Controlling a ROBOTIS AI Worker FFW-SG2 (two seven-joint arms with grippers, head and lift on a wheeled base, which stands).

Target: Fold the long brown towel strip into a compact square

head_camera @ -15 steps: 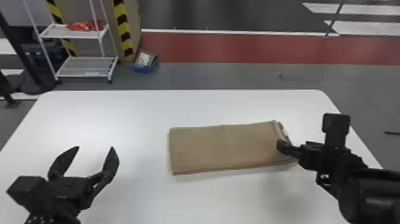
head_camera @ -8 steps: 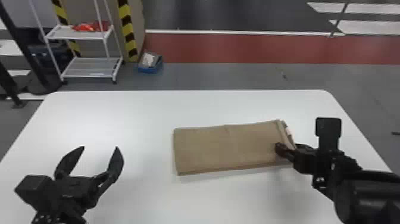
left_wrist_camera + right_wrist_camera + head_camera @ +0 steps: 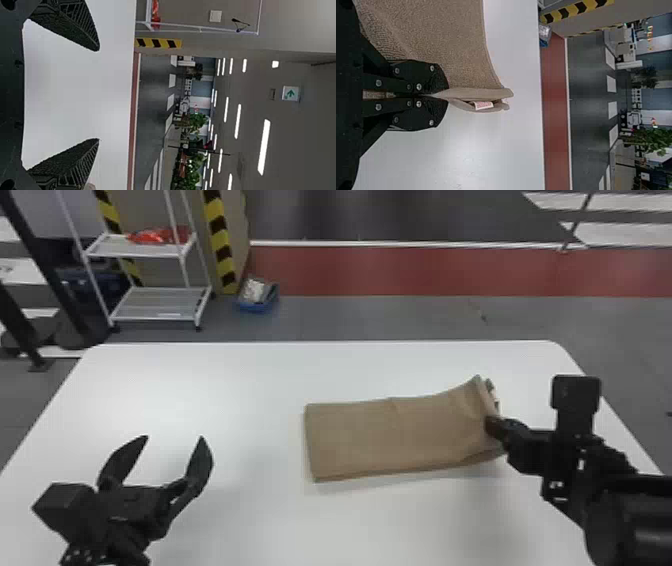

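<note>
- A white table fills the near ground, with a red floor stripe and a white shelf rack beyond it.
- The brown towel lies right of the table's middle as a layered rectangle, its left end flat, its right end bunched and slightly raised.
- My right gripper is closed on that right end, and a white care label peeks out between the layers beside the pinch.
- My left gripper is spread wide over the table's left side, well apart from the cloth and holding nothing.
- I judge this to be the start of the fold that halves the rectangle.
- Next I'd lift this end clear, carry it left over the flat half, and lay it down edge to edge, minding that the layers don't slip apart or drag the rest along.
</note>
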